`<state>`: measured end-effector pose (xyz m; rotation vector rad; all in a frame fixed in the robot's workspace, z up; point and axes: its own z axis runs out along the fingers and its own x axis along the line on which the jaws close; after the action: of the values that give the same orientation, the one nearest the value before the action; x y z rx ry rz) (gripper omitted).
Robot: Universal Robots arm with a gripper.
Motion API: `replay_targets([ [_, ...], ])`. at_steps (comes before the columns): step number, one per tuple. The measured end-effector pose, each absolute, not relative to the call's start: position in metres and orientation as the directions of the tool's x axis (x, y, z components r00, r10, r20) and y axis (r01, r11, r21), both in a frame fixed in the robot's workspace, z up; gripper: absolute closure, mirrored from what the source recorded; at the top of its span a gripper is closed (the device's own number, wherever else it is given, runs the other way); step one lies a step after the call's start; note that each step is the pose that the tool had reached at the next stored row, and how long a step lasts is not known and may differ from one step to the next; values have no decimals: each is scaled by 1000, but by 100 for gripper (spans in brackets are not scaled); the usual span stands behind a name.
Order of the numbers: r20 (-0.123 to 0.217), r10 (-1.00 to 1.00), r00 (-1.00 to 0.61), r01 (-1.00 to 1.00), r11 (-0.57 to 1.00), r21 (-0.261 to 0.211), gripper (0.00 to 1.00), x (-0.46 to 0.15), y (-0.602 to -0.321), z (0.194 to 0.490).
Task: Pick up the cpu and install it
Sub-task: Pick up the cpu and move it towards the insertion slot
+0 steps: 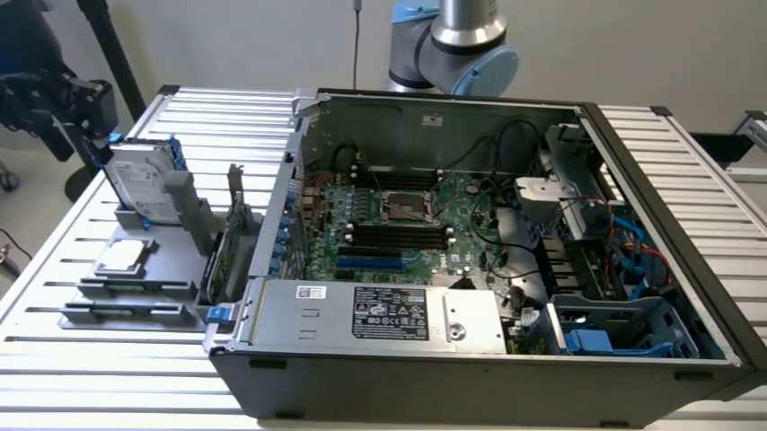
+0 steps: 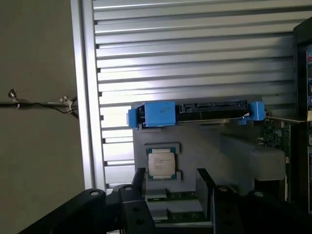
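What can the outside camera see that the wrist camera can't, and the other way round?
Outside camera: the open computer case, its green circuit board and the robot arm. Wrist camera: a thin wire beside the table. Both: the gripper, fingers apart, the small silver chip, the hard drive in its blue frame, and that table.

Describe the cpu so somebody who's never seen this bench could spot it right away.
Find the open computer case on the slatted table; a grey holder sits at its side, on the exterior view's left. Lying flat on it, beside the upright hard drive, is the cpu: a small silver-topped square, far smaller than the blue-framed drive.
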<state>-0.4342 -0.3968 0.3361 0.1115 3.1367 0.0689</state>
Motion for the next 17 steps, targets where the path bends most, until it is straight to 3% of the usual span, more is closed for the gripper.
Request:
replay_targets([
  [17, 4, 46, -999, 46, 998, 44, 46, -434, -417, 305],
])
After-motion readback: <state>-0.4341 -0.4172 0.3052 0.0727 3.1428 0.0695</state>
